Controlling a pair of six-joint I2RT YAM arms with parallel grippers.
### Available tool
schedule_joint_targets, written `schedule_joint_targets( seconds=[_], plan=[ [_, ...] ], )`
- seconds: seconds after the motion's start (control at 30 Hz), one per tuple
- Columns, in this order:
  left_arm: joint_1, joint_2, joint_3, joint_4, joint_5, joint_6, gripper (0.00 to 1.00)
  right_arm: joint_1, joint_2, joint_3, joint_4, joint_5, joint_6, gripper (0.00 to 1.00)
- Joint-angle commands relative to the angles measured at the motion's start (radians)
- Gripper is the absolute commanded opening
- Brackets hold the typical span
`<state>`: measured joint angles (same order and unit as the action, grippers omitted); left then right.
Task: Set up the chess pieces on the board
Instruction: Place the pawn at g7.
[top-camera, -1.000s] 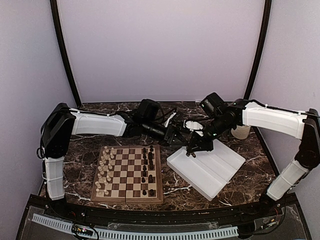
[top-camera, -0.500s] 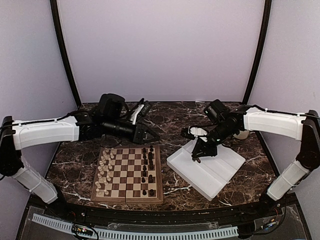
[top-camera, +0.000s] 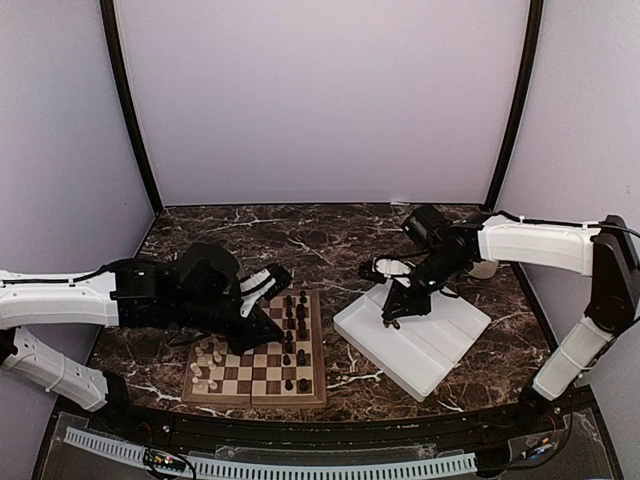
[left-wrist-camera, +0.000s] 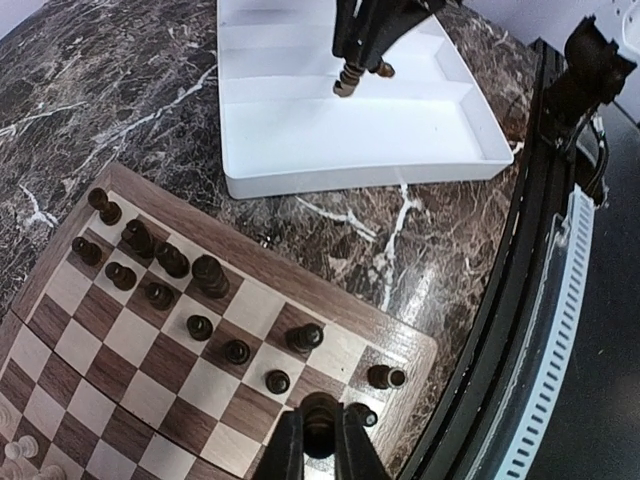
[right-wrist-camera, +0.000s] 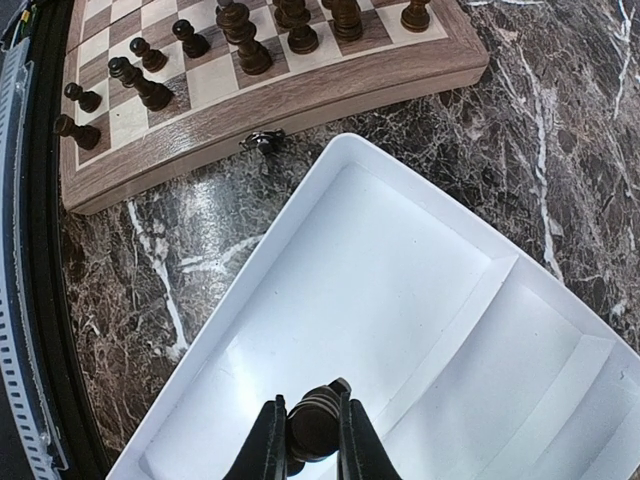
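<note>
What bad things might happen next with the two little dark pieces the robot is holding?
1. The left gripper holds the left piece over the board's crowded edge; setting it down might topple the neighbour.
2. The right gripper pinches the right piece over the tray; a slip would likely drop it there.
3. The left arm reaches over the board, so the arms might bump if the right comes across now.

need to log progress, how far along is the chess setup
Done: cream pieces line one side of the board and most dark pieces stand opposite. In hand: the left claw holds a dark piece over the board, the right claw a second dark piece above the white tray. Left: setting both into the dark side's gaps.
</note>
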<state>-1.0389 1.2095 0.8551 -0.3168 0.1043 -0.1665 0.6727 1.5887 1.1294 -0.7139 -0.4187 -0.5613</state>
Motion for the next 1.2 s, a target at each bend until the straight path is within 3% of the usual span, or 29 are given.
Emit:
schedule_joint_targets(
  seconds=[0.0,1.17],
  plan=[
    [-0.067,0.029,-0.022,-0.051,-0.120,0.094,0.05,-0.002,0.020,0.042,-0.022,-0.001,0.011,0.08],
    [-0.122,0.318,0.056,-0.007,-0.059,0.201,0.08,-0.002,0.040,0.040,-0.028,-0.002,0.008,0.08]
  ],
)
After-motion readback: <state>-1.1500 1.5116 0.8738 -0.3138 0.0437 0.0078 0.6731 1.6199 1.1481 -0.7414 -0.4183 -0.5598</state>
